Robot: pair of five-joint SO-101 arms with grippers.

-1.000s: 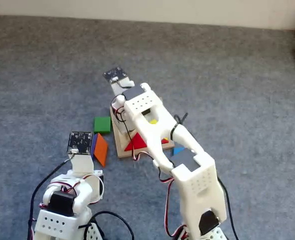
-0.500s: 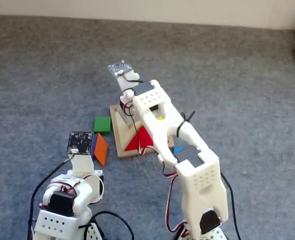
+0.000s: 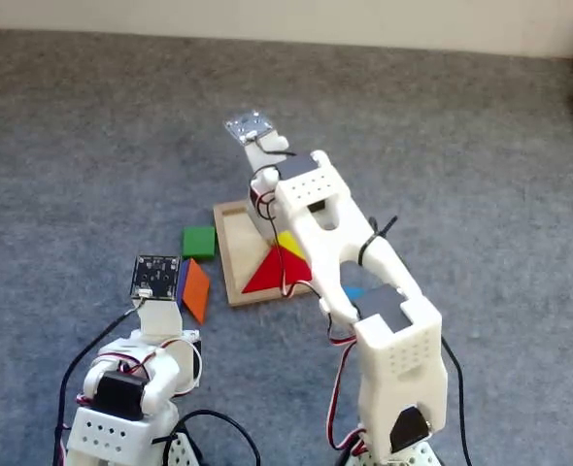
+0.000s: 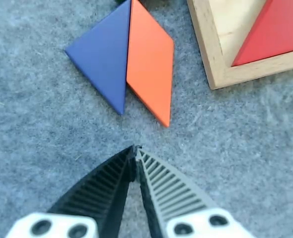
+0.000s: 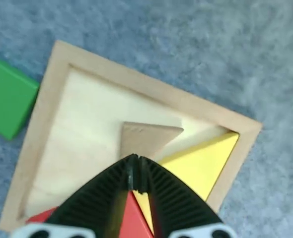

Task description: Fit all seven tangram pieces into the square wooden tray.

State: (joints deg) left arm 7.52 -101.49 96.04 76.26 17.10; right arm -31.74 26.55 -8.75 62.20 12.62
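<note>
**Grey carpet [image 3: 461, 146], wooden tray [image 5: 62, 54] part filled, loose pieces ahead of the left arm**

The carpet covers the whole surface, with a pale wall strip [image 3: 267, 19] behind. The wooden tray holds a red triangle [image 3: 267, 274], a yellow triangle [image 5: 201, 163] and a wood-coloured triangle [image 5: 146, 138]. The right gripper [image 5: 135, 158] hovers over them, jaws pressed together, empty. The left gripper [image 4: 135, 148], jaws likewise closed on nothing, hangs above bare carpet. Just ahead lie the orange parallelogram [image 4: 149, 62] and blue triangle [image 4: 104, 57], edges touching, the parallelogram's long axis running away from the tips. This arm is the nearer. A green square [image 3: 198, 242] sits beside the wooden tray.
</note>
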